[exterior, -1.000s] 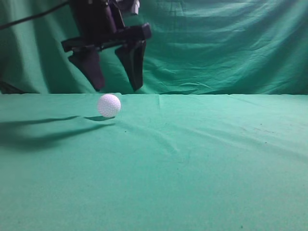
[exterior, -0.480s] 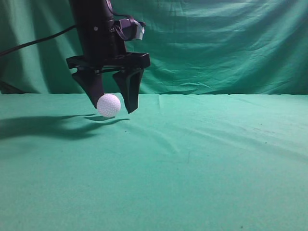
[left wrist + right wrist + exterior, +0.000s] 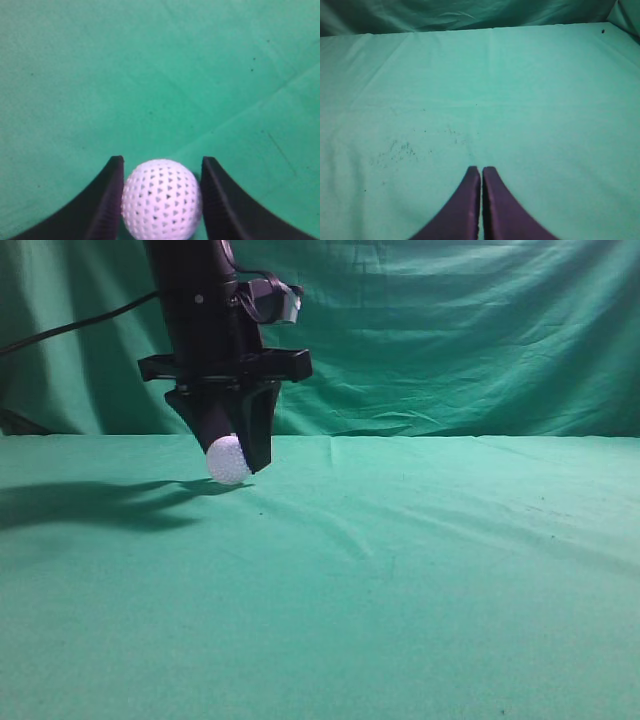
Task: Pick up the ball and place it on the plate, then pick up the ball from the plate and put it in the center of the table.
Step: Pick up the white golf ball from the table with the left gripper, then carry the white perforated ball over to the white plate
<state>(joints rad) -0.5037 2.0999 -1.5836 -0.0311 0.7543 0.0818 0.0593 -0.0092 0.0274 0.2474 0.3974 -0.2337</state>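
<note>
The white dimpled ball [image 3: 228, 460] sits low on the teal-green table [image 3: 400, 570] at the back left. My left gripper [image 3: 231, 454] is shut on the ball, its black fingers pressed to both sides. The left wrist view shows the ball [image 3: 161, 199] between the two fingers of the left gripper [image 3: 161, 172], right above the cloth. My right gripper [image 3: 481, 172] is shut and empty over bare cloth; it does not show in the exterior view. No plate is in view.
A darker green draped backdrop [image 3: 460, 330] hangs behind the table. A black cable [image 3: 70, 330] runs from the left arm to the left edge. The cloth has slight wrinkles and small dark specks [image 3: 395, 150].
My left gripper came down around the ball and its fingers closed onto it. The ball stays at about the same spot.
</note>
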